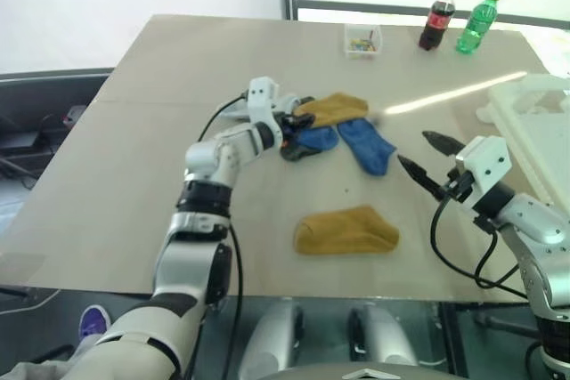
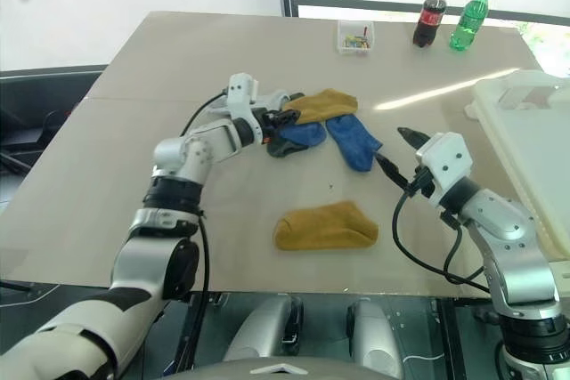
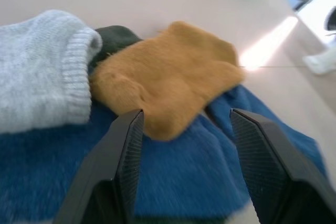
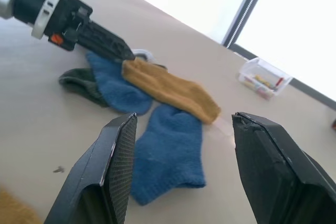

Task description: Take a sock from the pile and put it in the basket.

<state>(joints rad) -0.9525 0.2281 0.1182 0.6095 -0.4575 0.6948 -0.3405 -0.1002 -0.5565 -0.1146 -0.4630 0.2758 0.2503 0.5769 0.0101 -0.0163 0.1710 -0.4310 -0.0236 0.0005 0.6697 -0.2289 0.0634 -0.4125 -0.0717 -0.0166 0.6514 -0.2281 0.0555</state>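
Pile (image 1: 334, 131) sits mid-tabletop, nearer the far edge: a mustard sock (image 1: 334, 109) lies over blue socks (image 1: 367, 144), with a dark green sock (image 4: 79, 83) and a light grey sock (image 3: 39, 72) at the left side. Left gripper (image 1: 294, 124) is at the pile's left edge, fingers apart over the mustard and blue socks, nothing clamped. A separate mustard sock (image 1: 346, 230) lies alone toward the near edge. Right gripper (image 1: 426, 161) hangs above the table right of the pile, open and empty. Basket (image 2: 525, 144) is at the right edge. A clear box (image 1: 362, 41) and two bottles (image 1: 454, 20) stand along the far edge.
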